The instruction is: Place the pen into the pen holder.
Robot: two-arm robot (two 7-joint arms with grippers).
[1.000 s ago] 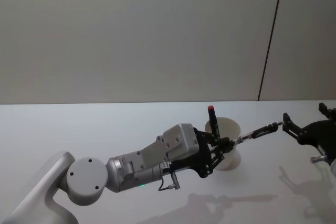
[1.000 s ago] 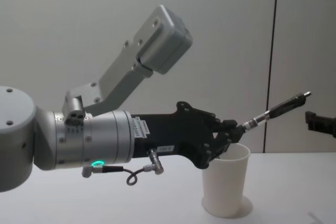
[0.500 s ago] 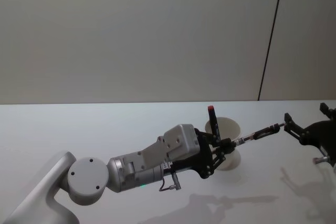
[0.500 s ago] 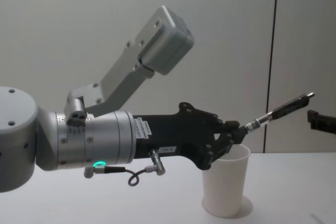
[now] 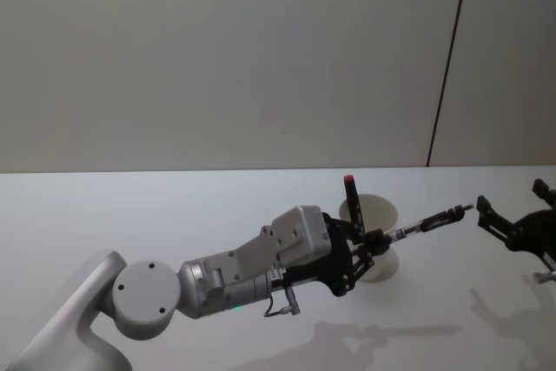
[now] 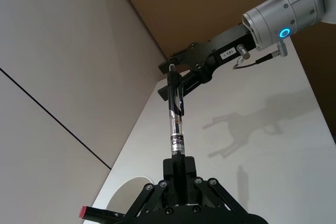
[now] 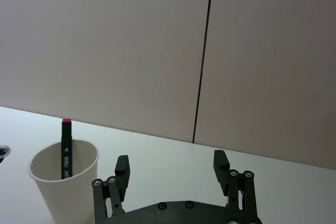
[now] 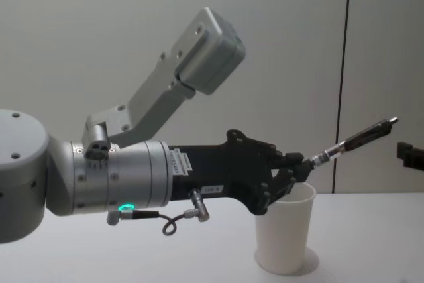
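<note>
My left gripper is shut on the lower end of a black and silver pen. The pen slants up and to the right, above the white paper-cup pen holder. In the chest view the left gripper sits just over the pen holder's rim, and the pen points away from it. A black marker with a red cap stands inside the pen holder. My right gripper is open and hovers right of the pen's far tip, apart from it.
The white table stretches left and forward of the pen holder. A plain wall with a dark vertical seam stands behind. My left arm's grey forearm lies low across the table's front.
My right gripper has drawn back to the right, away from the pen's far tip. The left gripper and pen have hardly moved.
</note>
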